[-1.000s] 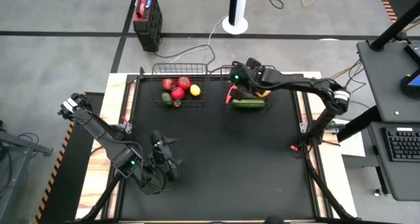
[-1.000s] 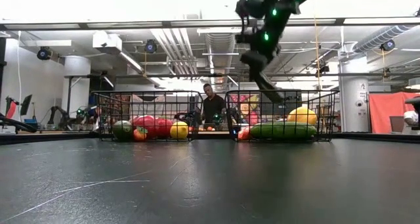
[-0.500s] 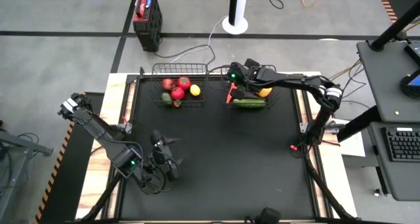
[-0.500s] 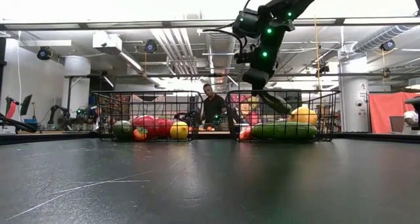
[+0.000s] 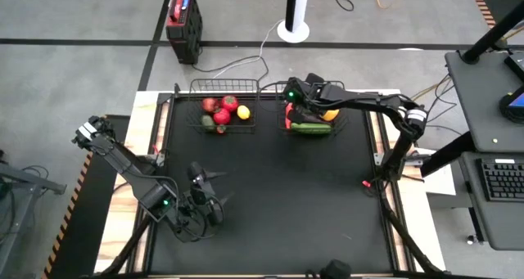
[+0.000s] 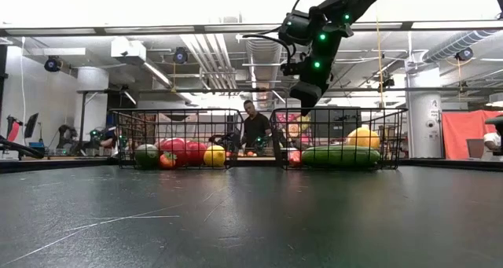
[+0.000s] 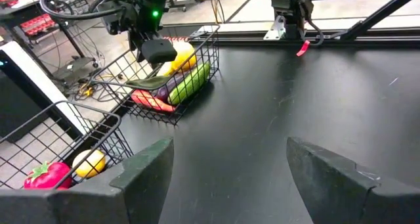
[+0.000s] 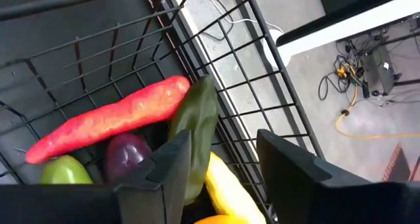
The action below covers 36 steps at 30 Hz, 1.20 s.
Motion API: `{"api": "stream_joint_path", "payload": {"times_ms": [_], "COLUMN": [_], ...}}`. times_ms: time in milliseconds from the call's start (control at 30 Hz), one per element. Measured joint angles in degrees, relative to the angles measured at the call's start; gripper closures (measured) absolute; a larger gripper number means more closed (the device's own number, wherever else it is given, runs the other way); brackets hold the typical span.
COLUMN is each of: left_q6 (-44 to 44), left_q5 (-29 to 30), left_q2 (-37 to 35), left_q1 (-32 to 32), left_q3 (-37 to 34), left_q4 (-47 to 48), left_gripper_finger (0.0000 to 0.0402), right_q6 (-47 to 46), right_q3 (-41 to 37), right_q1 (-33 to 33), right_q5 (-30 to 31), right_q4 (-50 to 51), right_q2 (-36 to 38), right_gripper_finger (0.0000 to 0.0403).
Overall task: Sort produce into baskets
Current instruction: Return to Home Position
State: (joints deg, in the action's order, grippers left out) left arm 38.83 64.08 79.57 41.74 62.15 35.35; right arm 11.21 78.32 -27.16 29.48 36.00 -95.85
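Observation:
Two black wire baskets stand at the table's far edge. The left basket (image 5: 223, 84) holds red tomatoes (image 5: 222, 115), a yellow lemon (image 5: 243, 112) and a green piece. The right basket (image 5: 329, 134) holds a long orange-red carrot (image 8: 111, 119), a purple eggplant (image 8: 128, 152), a yellow squash (image 8: 226, 184), a green cucumber (image 6: 339, 156) and a dark green piece (image 8: 198, 125) leaning toward the basket's wall. My right gripper (image 8: 223, 142) hangs open and empty just above this basket (image 5: 295, 109). My left gripper (image 5: 214, 187) is open and empty near the table's front left.
A red-and-black box (image 5: 183, 17) and a white post (image 5: 295, 13) stand on the floor beyond the far edge. A person (image 6: 254, 126) shows in the room behind the baskets. The black mat (image 5: 278, 205) between the arms is bare.
A dark green piece hung slanting below my right gripper over the right basket. It has gone down into the basket and now lies among the other pieces. My right gripper has come down a little over the basket.

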Motion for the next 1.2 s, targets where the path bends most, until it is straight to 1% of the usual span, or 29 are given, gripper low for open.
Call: {"api": "stream_joint_path", "payload": {"times_ms": [200, 300, 333, 400, 433, 500, 567, 600, 633, 667, 733, 800, 833, 867, 933, 1033, 1100, 1200], "left_q6": [0.0, -1.1, -0.3, 0.6, -0.5, -3.5, -6.9, -9.9, -14.3, -19.8, -32.6, -43.4, -47.2, -49.9, -51.8, -52.1, -52.7, -53.2], "left_q5": [-0.1, -1.9, -0.9, 2.4, 3.3, 3.3, 1.4, -1.1, -4.8, -9.4, -20.2, -30.8, -35.2, -38.0, -38.9, -40.1, -44.8, -54.1], "left_q2": [0.0, 0.0, 0.0, 0.2, 0.2, 0.3, 0.3, 0.3, 0.3, 0.3, 0.7, 0.8, 0.6, 0.1, -1.5, -5.8, -9.3, -15.0], "left_q1": [0.0, 0.0, 0.0, -0.4, -0.8, -1.1, -1.5, -1.9, -2.2, -2.7, -4.3, -6.6, -8.1, -9.9, -14.0, -21.4, -26.4, -33.6], "left_q3": [0.0, 0.0, -0.2, -0.2, -0.2, -1.0, -1.5, -1.8, -2.3, -3.1, -5.7, -8.7, -10.3, -11.6, -13.7, -15.9, -17.7, -21.0], "left_q4": [0.0, 0.9, 0.8, -0.5, -1.6, -2.9, -6.3, -9.6, -13.6, -19.1, -33.9, -47.3, -52.4, -55.1, -55.7, -52.9, -52.5, -52.1], "left_gripper_finger": [0.0125, 0.0125, 0.0125, 0.0125, 0.0125, 0.0125, 0.0128, 0.013, 0.0133, 0.0136, 0.0143, 0.0148, 0.0151, 0.0152, 0.0154, 0.0154, 0.0154, 0.0154], "right_q6": [-4.6, -7.4, -8.3, -9.2, -9.1, -8.3, -6.3, -5.3, -4.2, -3.9, -2.6, -1.2, -0.9, -0.7, -0.2, 0.2, 1.3, 2.9], "right_q3": [0.0, -0.3, -0.8, -3.6, -5.7, -10.4, -15.1, -17.5, -19.6, -21.6, -25.0, -27.6, -28.5, -29.2, -30.2, -31.1, -31.5, -32.5], "right_q1": [1.4, 3.6, 4.6, 7.3, 9.0, 13.2, 17.4, 19.5, 21.4, 23.3, 26.9, 29.6, 30.7, 31.5, 32.2, 32.1, 32.0, 31.9], "right_q5": [-0.6, -4.8, -6.5, -9.5, -10.3, -11.0, -11.7, -12.4, -13.0, -13.5, -13.5, -13.6, -13.6, -13.6, -13.5, -13.4, -13.4, -13.4], "right_q4": [0.2, -0.4, -1.9, -7.8, -11.8, -20.9, -29.5, -33.6, -37.9, -41.8, -47.6, -50.8, -52.0, -53.2, -53.4, -52.8, -52.6, -52.8], "right_q2": [2.6, 4.9, 5.9, 8.0, 9.1, 10.8, 12.7, 13.5, 14.4, 15.2, 16.1, 17.2, 17.8, 18.7, 20.5, 23.5, 25.6, 28.7], "right_gripper_finger": [0.023, 0.0233, 0.0235, 0.0237, 0.0238, 0.0239, 0.0238, 0.0238, 0.0239, 0.0241, 0.0243, 0.0246, 0.0247, 0.0248, 0.0251, 0.0254, 0.0255, 0.0253]}}
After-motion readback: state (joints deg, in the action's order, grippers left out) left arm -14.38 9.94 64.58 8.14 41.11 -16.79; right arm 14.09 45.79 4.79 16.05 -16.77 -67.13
